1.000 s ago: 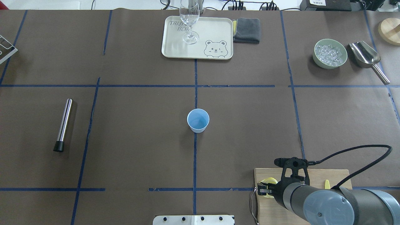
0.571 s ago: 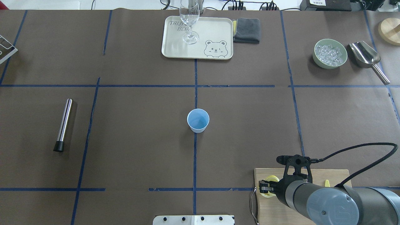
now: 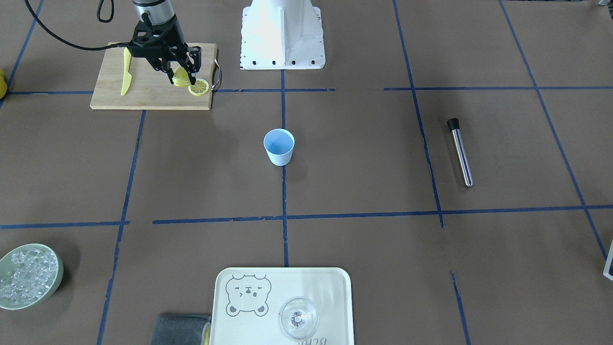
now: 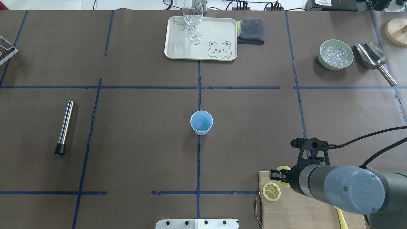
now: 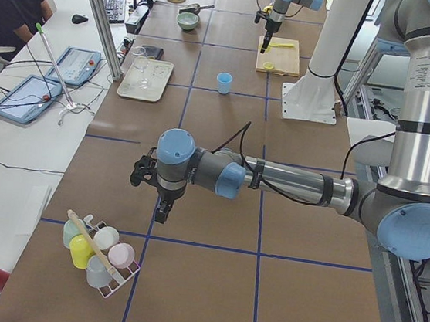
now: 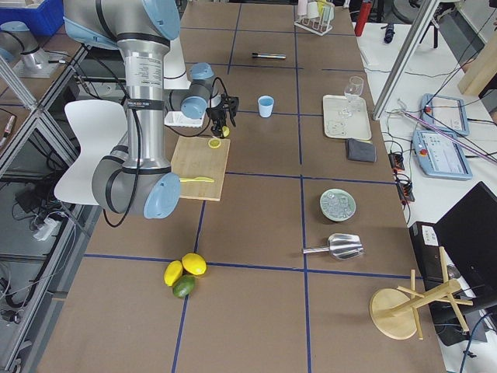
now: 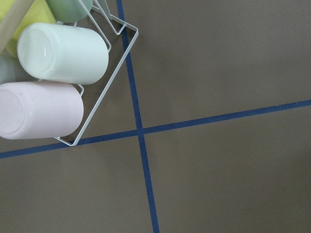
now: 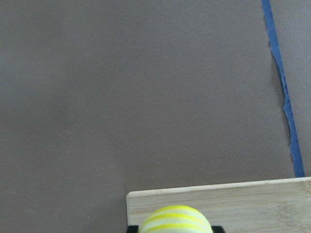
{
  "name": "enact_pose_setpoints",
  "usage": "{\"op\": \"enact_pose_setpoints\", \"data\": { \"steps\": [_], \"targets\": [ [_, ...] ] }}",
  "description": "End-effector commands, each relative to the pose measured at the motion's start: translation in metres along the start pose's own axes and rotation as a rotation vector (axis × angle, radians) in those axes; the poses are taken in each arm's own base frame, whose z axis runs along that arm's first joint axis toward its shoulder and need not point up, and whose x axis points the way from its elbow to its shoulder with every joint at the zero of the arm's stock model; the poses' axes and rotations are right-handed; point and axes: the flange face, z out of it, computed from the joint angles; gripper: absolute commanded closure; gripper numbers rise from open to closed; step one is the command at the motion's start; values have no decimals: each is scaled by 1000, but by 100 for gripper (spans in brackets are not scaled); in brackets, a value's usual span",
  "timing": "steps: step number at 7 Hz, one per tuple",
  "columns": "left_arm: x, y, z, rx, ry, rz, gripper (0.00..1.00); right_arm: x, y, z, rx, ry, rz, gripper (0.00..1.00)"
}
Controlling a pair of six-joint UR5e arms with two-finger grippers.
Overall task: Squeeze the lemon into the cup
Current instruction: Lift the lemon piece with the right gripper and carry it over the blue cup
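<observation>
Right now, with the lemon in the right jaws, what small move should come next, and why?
Probably carry the lemon sideways toward the cup until it hangs over the mouth. The right jaws are shut on it just above the board, clear of the slice, while the cup stands apart at the table's centre, so squeezing here would miss it.

Counter covering (image 4: 143, 143) matt brown paper; cutting board (image 4: 286, 213) bare pale wood; cup (image 4: 201, 122) smooth light-blue plastic; muddler (image 4: 65, 125) brushed metal; scoop (image 4: 370, 55) polished metal; cloth (image 4: 251, 31) grey, napped; lemon (image 8: 175, 219) rind grooved in stripes.
</observation>
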Motion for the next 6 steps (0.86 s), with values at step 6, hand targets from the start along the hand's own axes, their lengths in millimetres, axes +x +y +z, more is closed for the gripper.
{"op": "enact_pose_setpoints", "data": {
  "steps": [6],
  "targets": [
    [1, -1, 0, 0, 2, 1, 0, -207, -84, -39, -11, -5, 12, 43]
  ]
}}
